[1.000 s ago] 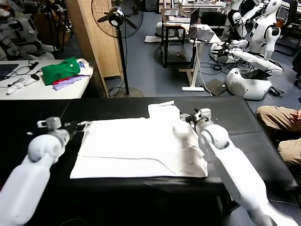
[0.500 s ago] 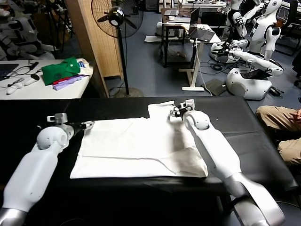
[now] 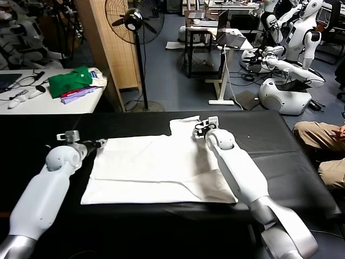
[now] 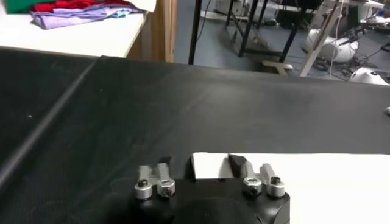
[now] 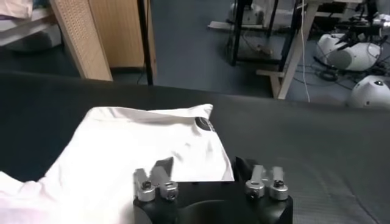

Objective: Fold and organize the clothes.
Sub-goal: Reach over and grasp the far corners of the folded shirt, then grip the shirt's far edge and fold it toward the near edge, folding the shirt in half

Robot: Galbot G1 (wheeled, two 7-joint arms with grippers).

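the white t-shirt [image 3: 156,167] lies flat, plain side up, on the black table [image 3: 48,129], one sleeve [image 5: 152,140] spread toward the far edge. the left gripper [image 3: 96,144] sits at the shirt's far left corner, fingers [image 4: 239,165] narrowed on the cloth edge. the right gripper [image 3: 200,127] rests at the sleeve, narrowed at its right side. a standing fan [image 3: 135,21] and a wicker screen [image 3: 105,48] rise behind; a side table [image 3: 32,102] holds a green garment [image 3: 70,81] and purple cloth [image 3: 81,94]. parked robots [image 3: 291,54] crowd the grey floor.
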